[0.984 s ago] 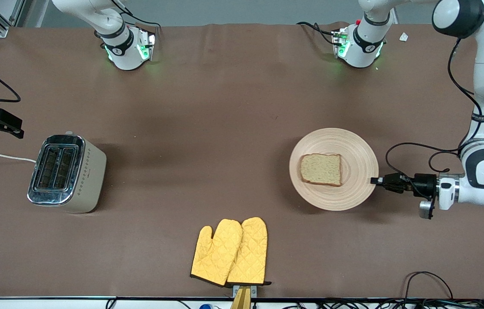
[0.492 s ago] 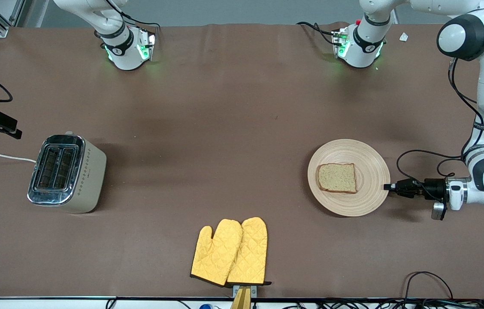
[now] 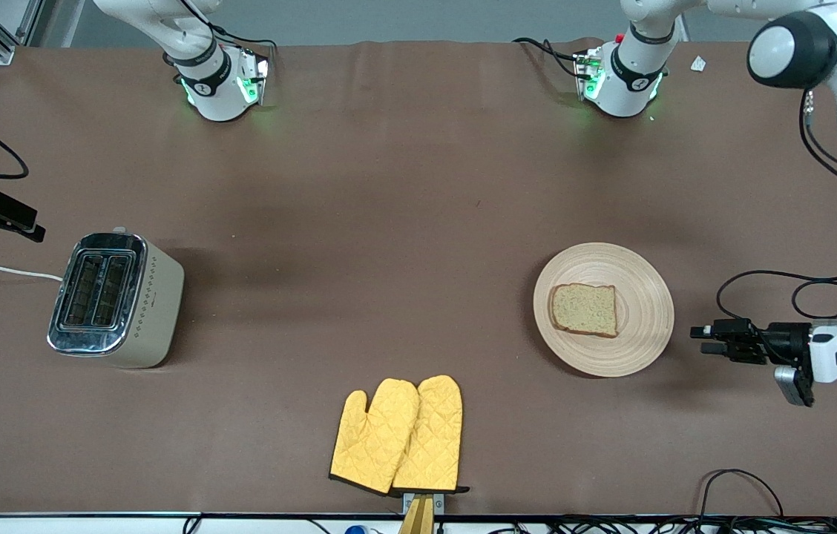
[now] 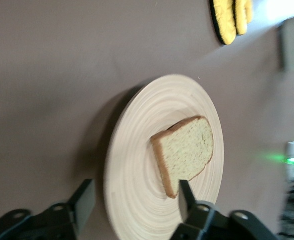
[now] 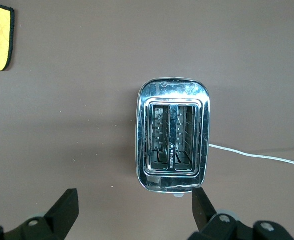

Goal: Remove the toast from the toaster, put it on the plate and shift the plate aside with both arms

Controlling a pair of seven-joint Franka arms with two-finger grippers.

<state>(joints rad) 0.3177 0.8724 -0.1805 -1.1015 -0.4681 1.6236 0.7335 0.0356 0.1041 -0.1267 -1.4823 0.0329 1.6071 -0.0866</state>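
Wooden plate (image 3: pixel 641 337) (bearing toast (image 3: pixel 585 309)) — left claw (image 3: pixel 702 340) spread wide, just beside, apart.

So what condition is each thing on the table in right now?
toast: lying flat on the plate.
plate: resting on the table, nothing gripping it.
toaster: upright, both slots empty.
oven mitts: lying flat, side by side.
left gripper: jaws open, beside the plate, apart from it.
right gripper: jaws open, over the toaster.

Wide table (image 3: pixel 404 222) under a slightly wrinkled brown cloth, evenly lit.
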